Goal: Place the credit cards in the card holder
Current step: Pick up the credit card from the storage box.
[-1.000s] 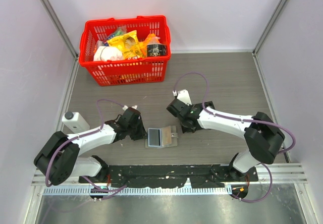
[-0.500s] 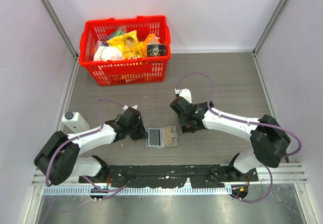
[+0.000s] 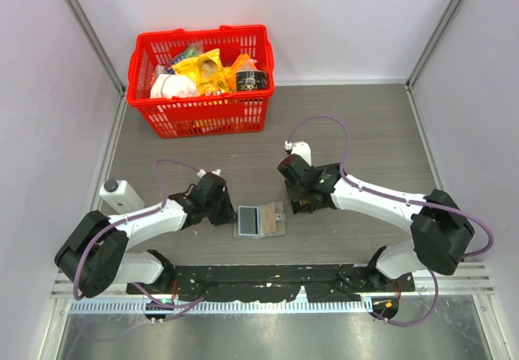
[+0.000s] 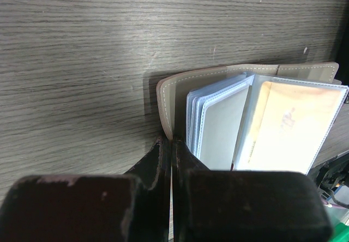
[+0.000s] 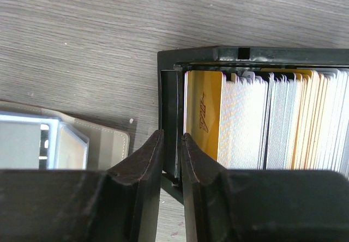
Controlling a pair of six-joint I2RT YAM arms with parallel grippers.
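Observation:
The card holder [image 3: 259,220] lies open on the table between the arms, with a grey-beige cover [image 4: 169,97] and clear pockets [image 4: 289,127]. My left gripper [image 3: 229,214] is shut on its left cover edge [image 4: 170,144]. The credit cards [image 5: 262,122] stand on edge in a black tray [image 5: 240,54], a tan-orange one [image 5: 204,116] at the left end. My right gripper [image 3: 300,203] is slightly open at the tray's left end wall [image 5: 173,141]; a thin pale card edge seems to lie against that wall's inner side. The card holder's corner shows at the left [image 5: 103,144]. In the top view the tray is hidden under the right gripper.
A red basket [image 3: 203,80] full of packaged goods stands at the back left. A small white device [image 3: 120,194] sits at the left edge beside my left arm. Grey walls enclose the table on the left, back and right.
My right gripper has shifted a little to the right and nearer, and its elbow has swung further right. The left arm and the card holder have not moved.

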